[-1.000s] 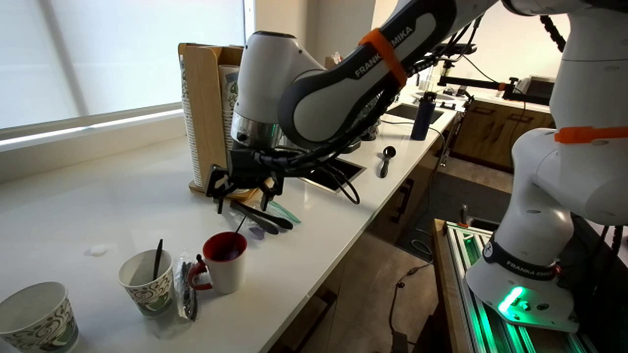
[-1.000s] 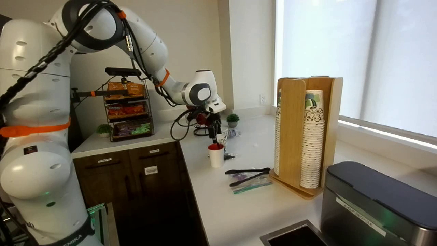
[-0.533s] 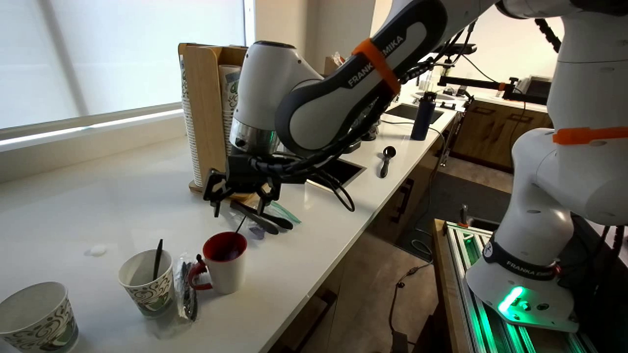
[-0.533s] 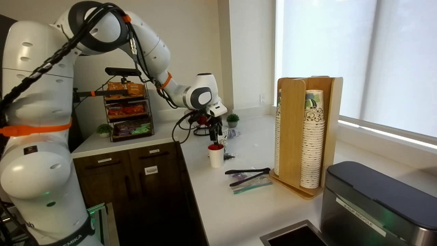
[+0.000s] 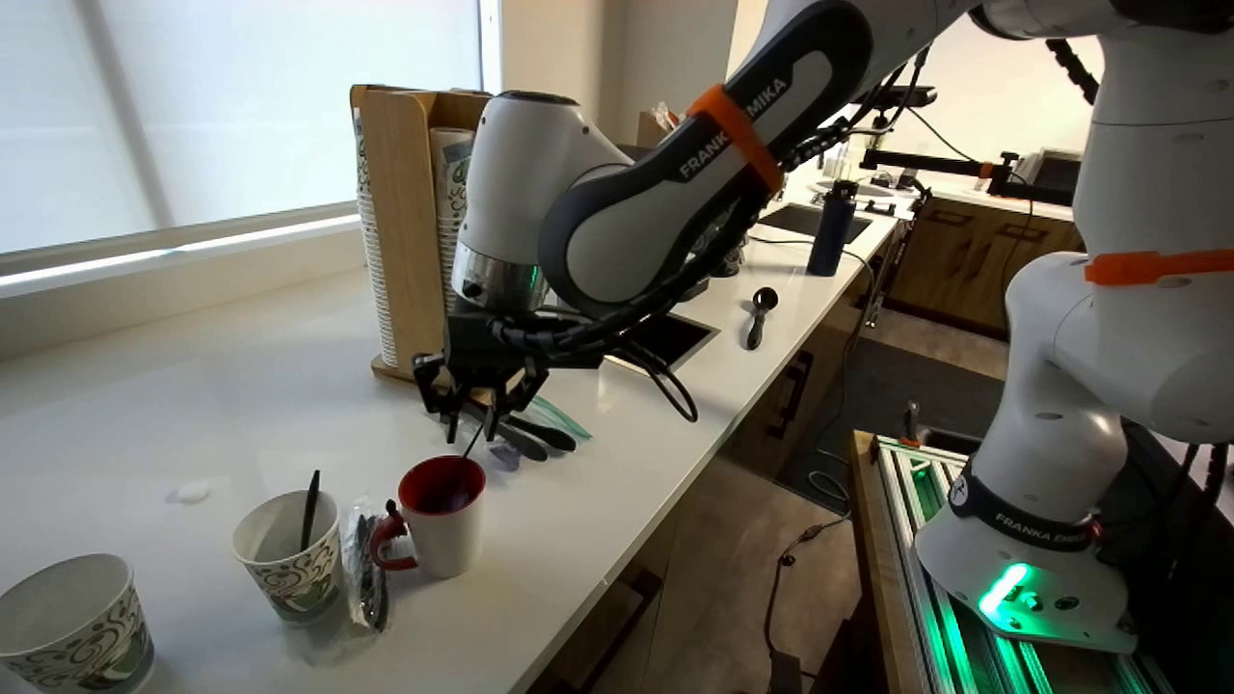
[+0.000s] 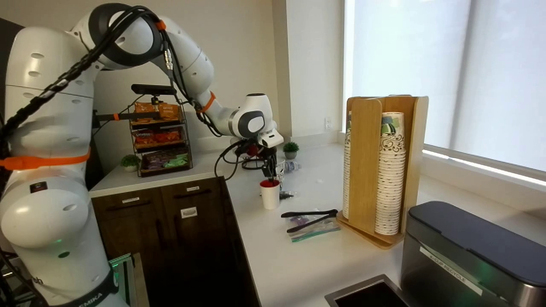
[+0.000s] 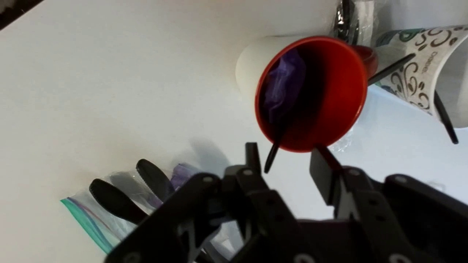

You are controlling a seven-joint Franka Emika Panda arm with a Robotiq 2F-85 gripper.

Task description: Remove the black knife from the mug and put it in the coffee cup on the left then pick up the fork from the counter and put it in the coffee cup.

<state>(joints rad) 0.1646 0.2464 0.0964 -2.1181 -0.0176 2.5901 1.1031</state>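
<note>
The white mug with a red inside stands on the counter. From its rim leans the thin handle of the black knife, with purple stuff inside the mug. My gripper hangs just above this rim, its jaws part-way apart. The knife handle lies between them, nearer one finger, with a visible gap on both sides. A patterned coffee cup holds a black utensil. Another black handle shows by the mug's red handle. Which utensil is the fork I cannot tell.
Between mug and coffee cup lies a clear-wrapped packet. A wider-looking patterned cup stands beyond. Behind the gripper are black utensils on a plastic bag and a wooden cup rack. A dark bin stands past the rack.
My gripper's fingers have moved closer together around the knife handle, and the arm has come down slightly. The mug, cups and packet have stayed put.
</note>
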